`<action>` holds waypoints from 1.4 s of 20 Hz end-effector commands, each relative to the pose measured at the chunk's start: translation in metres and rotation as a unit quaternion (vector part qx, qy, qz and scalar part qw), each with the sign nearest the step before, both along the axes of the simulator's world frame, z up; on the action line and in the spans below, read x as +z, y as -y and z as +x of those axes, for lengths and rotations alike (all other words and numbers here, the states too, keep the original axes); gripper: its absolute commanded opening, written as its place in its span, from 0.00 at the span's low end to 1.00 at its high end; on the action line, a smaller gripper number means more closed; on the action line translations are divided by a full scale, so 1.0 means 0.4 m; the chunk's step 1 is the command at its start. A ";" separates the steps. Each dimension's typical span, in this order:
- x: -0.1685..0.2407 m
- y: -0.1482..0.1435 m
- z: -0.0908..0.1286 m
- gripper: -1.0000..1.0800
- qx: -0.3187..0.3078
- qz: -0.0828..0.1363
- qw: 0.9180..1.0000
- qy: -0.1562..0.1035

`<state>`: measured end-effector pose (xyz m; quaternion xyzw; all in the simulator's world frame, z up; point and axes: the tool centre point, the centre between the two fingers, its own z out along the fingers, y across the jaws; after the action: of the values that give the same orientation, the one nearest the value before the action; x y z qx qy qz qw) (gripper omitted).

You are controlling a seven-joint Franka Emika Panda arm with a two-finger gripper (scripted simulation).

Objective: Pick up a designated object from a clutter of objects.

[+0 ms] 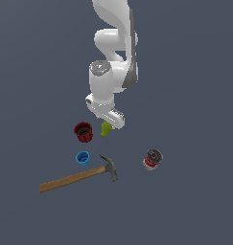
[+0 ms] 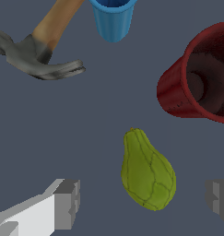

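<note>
Open end effector (image 2: 143,203) straddling green pear (image 2: 147,171), untouched, beside red cup (image 2: 196,83)

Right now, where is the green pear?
In the exterior view the pear lies just right of the red cup, under the open gripper; the wrist view shows it between the fingers, untouched.

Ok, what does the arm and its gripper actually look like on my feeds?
The arm is glossy white with rounded, bulbous links and dark grey panels along one side. A grey disc caps the wrist joint. The gripper has a white boxy body and blocky grey fingers. No cables or markings show.
</note>
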<state>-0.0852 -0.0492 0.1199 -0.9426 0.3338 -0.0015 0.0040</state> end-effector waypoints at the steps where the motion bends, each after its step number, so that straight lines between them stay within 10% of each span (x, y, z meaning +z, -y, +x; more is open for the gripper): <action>1: -0.028 0.010 -0.027 0.96 -0.023 -0.001 1.000 -0.001; 28: -0.177 0.024 -0.077 0.96 -0.061 -0.003 0.998 -0.003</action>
<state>-0.1161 -0.0590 0.0530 -0.9207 0.3903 0.0004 -0.0004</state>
